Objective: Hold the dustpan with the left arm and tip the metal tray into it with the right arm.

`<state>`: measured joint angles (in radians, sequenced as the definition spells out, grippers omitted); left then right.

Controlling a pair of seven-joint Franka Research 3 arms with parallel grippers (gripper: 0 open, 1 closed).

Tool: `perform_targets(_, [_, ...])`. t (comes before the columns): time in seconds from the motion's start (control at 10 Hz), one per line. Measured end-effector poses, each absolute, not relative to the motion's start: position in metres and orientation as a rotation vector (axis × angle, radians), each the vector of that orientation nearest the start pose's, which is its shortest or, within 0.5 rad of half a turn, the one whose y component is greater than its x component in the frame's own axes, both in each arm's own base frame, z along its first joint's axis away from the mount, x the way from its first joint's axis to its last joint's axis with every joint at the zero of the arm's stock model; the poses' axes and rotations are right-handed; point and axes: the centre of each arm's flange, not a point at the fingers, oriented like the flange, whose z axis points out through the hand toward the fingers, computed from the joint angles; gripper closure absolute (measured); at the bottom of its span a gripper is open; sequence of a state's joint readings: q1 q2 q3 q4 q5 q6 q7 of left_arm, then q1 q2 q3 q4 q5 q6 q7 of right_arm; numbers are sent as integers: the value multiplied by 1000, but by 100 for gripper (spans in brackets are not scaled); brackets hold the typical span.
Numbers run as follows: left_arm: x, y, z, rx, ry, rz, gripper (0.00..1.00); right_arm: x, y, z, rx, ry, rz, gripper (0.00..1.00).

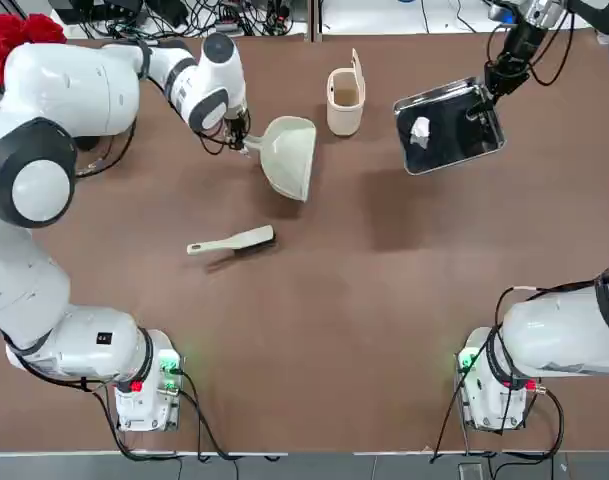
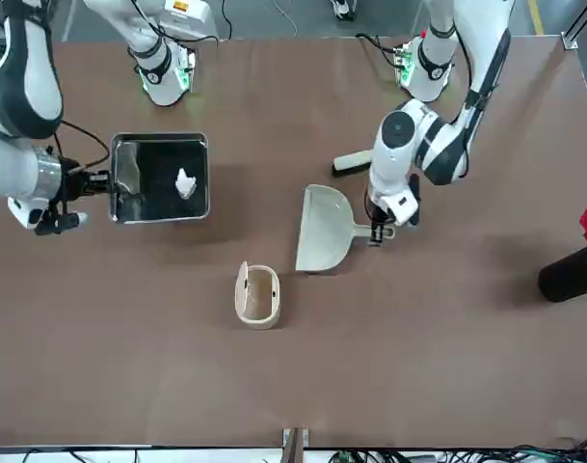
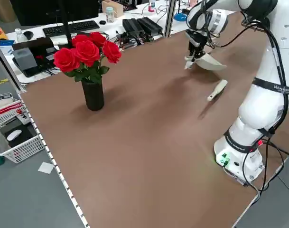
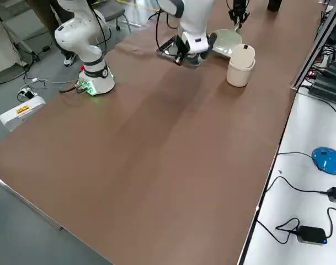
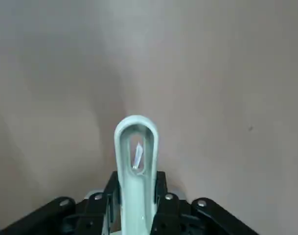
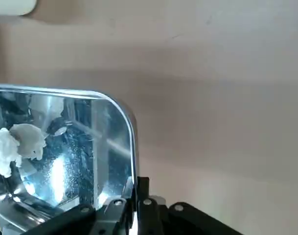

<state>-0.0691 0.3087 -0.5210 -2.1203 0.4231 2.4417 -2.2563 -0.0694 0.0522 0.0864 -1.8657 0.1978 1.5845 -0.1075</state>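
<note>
Bare brown table (image 1: 314,330) near the arm bases, left gripper (image 1: 239,135) clamped on dustpan (image 1: 289,155) handle, right gripper (image 1: 487,92) pinching metal tray (image 1: 447,126) rim far right, bin (image 1: 344,98) between them.

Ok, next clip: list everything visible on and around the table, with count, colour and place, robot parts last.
dustpan: 1, cream, mid-table, handle clamped in the left claw
metal tray: 1, silver, far right of the table, rim clamped in the right claw
crumpled paper: 1, white, inside the tray
bin: 1, cream, lid flipped up, between dustpan and tray
hand brush: 1, cream with dark bristles, lying nearer the bases than the dustpan
vase of roses: 1, black vase, red flowers, table's far left corner
left claw: 1, dark, shut on the dustpan handle
right claw: 1, dark, shut on the tray rim
</note>
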Motion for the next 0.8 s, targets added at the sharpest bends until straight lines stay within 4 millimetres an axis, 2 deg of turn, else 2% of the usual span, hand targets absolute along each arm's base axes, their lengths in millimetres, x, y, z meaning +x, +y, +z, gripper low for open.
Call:
perform_targets(0.2, [471, -349, 295, -2434, -2044, -192, 68, 521, 88, 485, -2935, -81, 489, 95])
perform_targets(0.4, [468, -378, 310, -2409, -2114, -136, 68, 507, 139, 490, -2976, -18, 509, 95])
perform_targets(0.8, [480, -395, 319, -2321, -2266, -94, 68, 489, 202, 494, -3084, 72, 484, 95])
